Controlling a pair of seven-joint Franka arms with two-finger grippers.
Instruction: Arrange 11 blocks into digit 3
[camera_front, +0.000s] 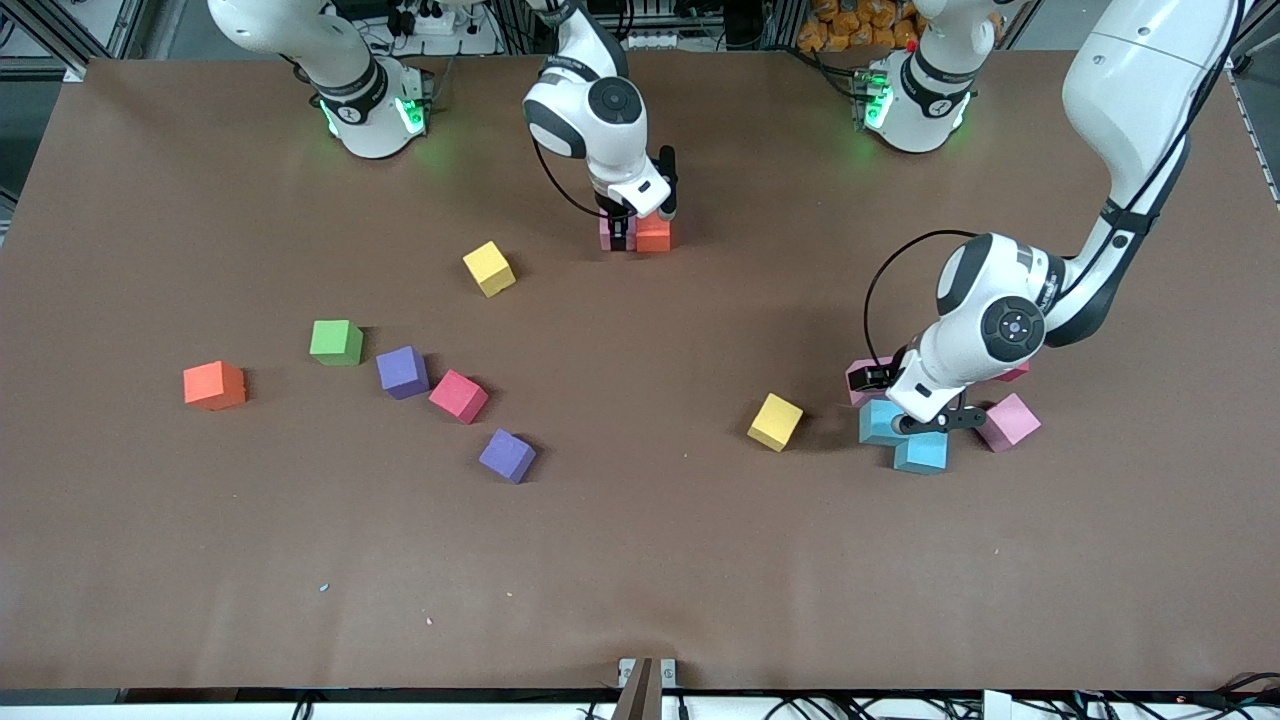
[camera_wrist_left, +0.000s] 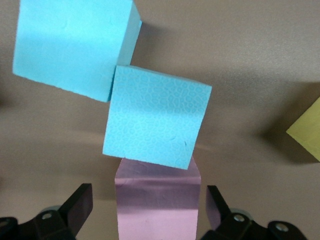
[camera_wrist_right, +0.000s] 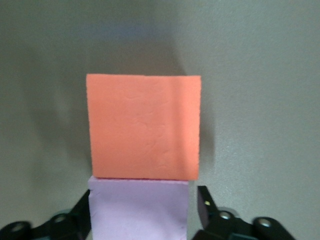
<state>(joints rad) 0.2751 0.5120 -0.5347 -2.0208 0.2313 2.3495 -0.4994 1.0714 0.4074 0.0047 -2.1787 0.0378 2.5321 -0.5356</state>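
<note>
My right gripper (camera_front: 617, 230) stands open around a pink block (camera_wrist_right: 139, 210) that touches an orange block (camera_wrist_right: 144, 127) near the robots' bases; one finger is at the pink face, the other stands off it. The left gripper (camera_wrist_left: 149, 196) is open astride another pink block (camera_wrist_left: 156, 205), with gaps on both sides. That block (camera_front: 858, 375) touches one of two cyan blocks (camera_front: 880, 420) (camera_front: 921, 452). A third pink block (camera_front: 1008, 422) lies beside them.
Toward the right arm's end lie a yellow block (camera_front: 489, 268), a green cube (camera_front: 336, 342), an orange-red block (camera_front: 214, 385), two purple blocks (camera_front: 403, 372) (camera_front: 507, 455) and a red block (camera_front: 459, 396). Another yellow block (camera_front: 775, 421) sits near the cyan pair.
</note>
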